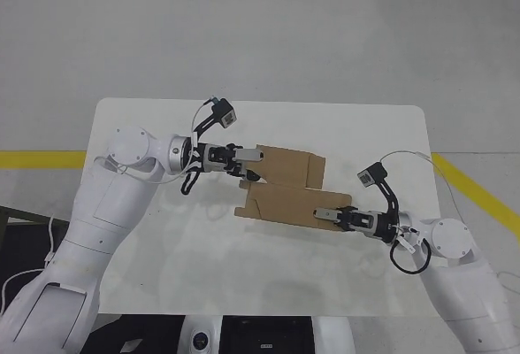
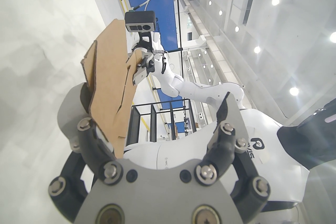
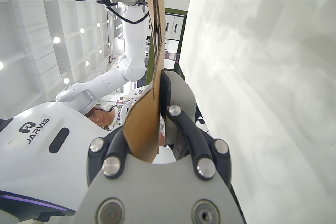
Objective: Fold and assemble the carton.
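White table (image 1: 375, 124), grey floor (image 1: 260, 44), yellow floor lines (image 1: 21, 159), ceiling lights (image 2: 275, 1)

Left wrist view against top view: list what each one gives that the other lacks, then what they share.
Left wrist view: the left end effector is open, with the carton lying against one finger and the other finger well apart. Top view: the carton's whole outline against the white table, an arm at each end of it, and a yellow floor line beside the table. Shared: the right end effector gripping the carton's edge opposite the left one.
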Robot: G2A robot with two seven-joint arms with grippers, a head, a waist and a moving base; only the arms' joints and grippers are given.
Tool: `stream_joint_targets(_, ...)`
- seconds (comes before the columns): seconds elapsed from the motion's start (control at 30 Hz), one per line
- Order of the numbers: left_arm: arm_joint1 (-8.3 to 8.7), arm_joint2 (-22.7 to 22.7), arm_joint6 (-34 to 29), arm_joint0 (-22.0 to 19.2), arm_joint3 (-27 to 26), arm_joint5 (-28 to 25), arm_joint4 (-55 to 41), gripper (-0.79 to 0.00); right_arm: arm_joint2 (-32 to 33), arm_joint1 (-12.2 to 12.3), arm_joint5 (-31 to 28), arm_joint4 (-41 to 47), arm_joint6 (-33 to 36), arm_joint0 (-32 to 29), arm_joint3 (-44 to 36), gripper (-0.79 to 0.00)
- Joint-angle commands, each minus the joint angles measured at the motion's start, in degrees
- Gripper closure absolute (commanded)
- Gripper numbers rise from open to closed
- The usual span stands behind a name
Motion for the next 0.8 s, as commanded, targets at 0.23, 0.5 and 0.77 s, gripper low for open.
stream_joint_targets(0.23,0.08,0.3,-0.1,0.5,0.4,0.1,0.9,-0.785,0.2,0.0,-0.1,1.8,-1.5,-0.6,-0.9,0.000)
stream_joint_targets(0.5,1.00,-2.6,-0.5,1.2,0.1,0.6,1.6,-0.785,2.5,0.7,1.1,-2.6,-2.6,-0.6,0.3,0.000)
stream_joint_targets(0.77,1.86,-5.3,0.6,4.3,-3.1,1.9,0.1,-0.785,3.5,1.2,2.7,-5.8,-3.2,-1.4,-0.3,0.000)
